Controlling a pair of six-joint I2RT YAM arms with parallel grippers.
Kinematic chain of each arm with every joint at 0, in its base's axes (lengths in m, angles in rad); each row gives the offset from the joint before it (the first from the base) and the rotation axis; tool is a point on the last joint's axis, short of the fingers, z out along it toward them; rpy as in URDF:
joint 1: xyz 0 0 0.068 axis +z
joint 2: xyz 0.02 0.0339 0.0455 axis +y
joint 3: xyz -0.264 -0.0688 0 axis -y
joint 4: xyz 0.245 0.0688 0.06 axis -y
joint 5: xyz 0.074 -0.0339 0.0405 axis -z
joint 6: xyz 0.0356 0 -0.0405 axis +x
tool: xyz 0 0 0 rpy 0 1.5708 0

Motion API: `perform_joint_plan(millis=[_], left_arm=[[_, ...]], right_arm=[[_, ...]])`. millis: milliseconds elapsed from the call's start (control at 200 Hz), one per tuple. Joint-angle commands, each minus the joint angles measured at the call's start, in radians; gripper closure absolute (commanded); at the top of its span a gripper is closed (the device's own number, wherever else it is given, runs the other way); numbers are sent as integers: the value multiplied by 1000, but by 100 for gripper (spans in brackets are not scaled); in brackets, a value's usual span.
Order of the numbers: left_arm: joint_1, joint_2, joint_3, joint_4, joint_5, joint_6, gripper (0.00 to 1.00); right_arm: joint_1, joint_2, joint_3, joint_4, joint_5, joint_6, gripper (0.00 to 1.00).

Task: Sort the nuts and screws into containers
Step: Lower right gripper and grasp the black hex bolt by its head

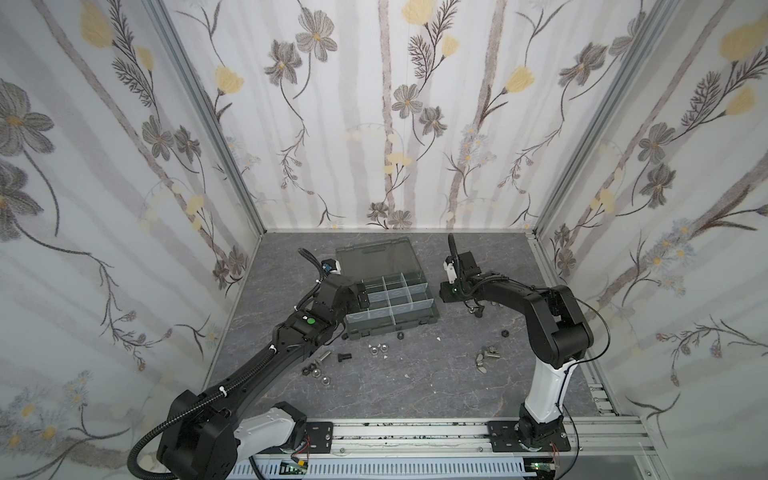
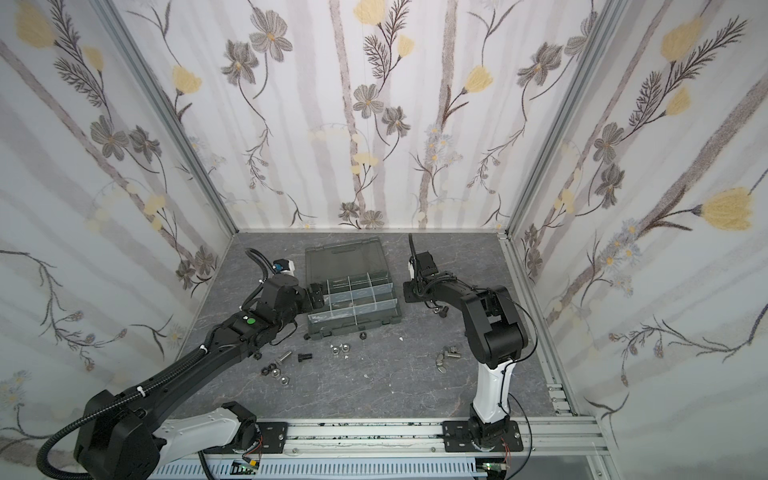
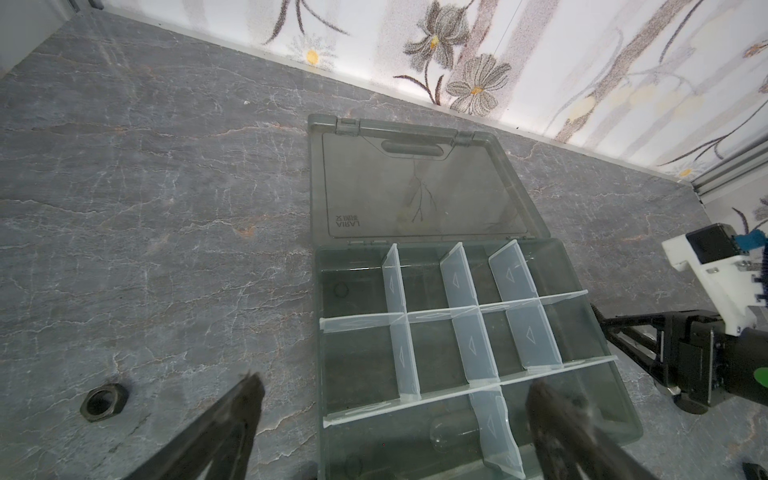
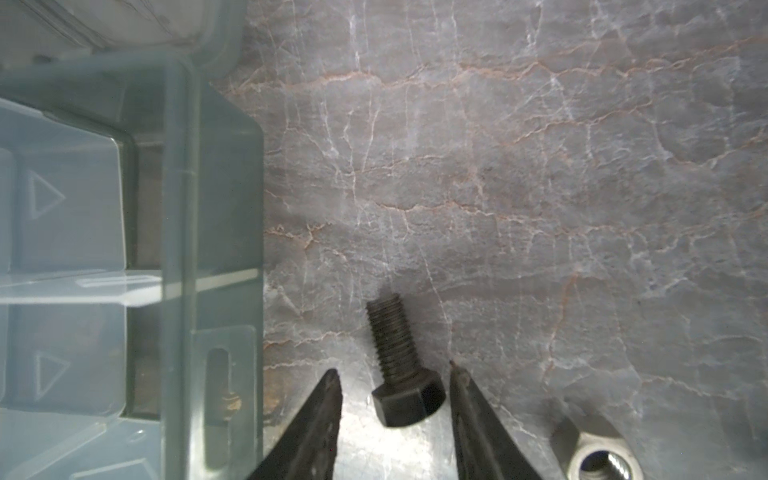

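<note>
Left gripper (image 3: 395,388) spread wide, hovering astride the left wall of the organizer box (image 1: 395,329); smoky lid (image 1: 376,259) laid flat open toward the back wall; black nut (image 3: 103,402) on the marbled tabletop (image 1: 415,382) beside the box; loose screws and nuts (image 1: 322,365) scattered before the front edge, bare floor between clusters; right gripper (image 4: 392,372) low by the box's right wall, jaws partly spread around the head of a black bolt (image 4: 390,332), not visibly pinching; silver hex nut (image 4: 598,457) near; bare tabletop beyond the bolt's threaded end.
</note>
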Motion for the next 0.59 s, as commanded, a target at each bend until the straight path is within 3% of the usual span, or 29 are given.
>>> perform_joint_plan(millis=[0,380,589], left_arm=[[0,1,-1,30,-14,2,0],[0,-35,-14,18,-14,0,0],[1,-63,-19,6,-11,-4,0]], right_arm=[[6,11,5,-23,26,-18,58],[11,8,8,-42,37,-15,80],[15,-38,7,-51,35,-10,85]])
